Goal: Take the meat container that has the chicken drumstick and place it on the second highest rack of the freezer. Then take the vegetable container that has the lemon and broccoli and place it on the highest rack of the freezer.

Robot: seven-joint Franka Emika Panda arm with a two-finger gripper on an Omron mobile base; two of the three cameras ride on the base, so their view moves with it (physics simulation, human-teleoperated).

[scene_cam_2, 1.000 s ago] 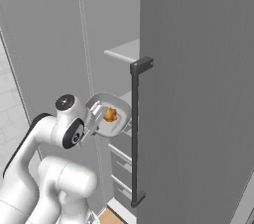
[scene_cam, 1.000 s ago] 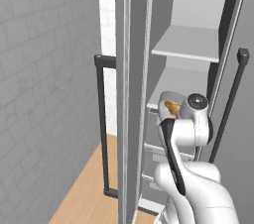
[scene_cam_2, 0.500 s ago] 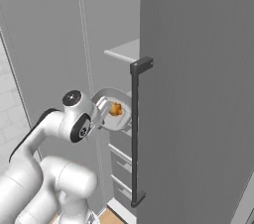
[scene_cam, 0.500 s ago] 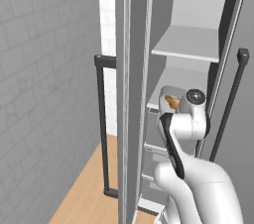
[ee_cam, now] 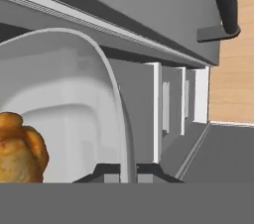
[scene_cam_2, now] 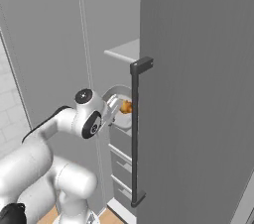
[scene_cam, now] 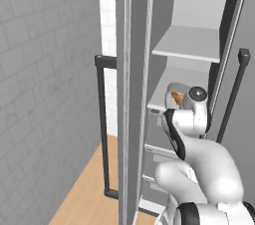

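The pincer (ee_cam: 128, 171) pinches the rim of the meat container (ee_cam: 74, 114), one dark tip on each side of the thin white wall. The chicken drumstick (ee_cam: 20, 146) sits inside it. The container (scene_cam: 175, 97) is held up at the second shelf (scene_cam: 157, 100) of the open freezer, under the top shelf (scene_cam: 191, 42). Drawers (scene_cam_2: 120, 161) sit below.
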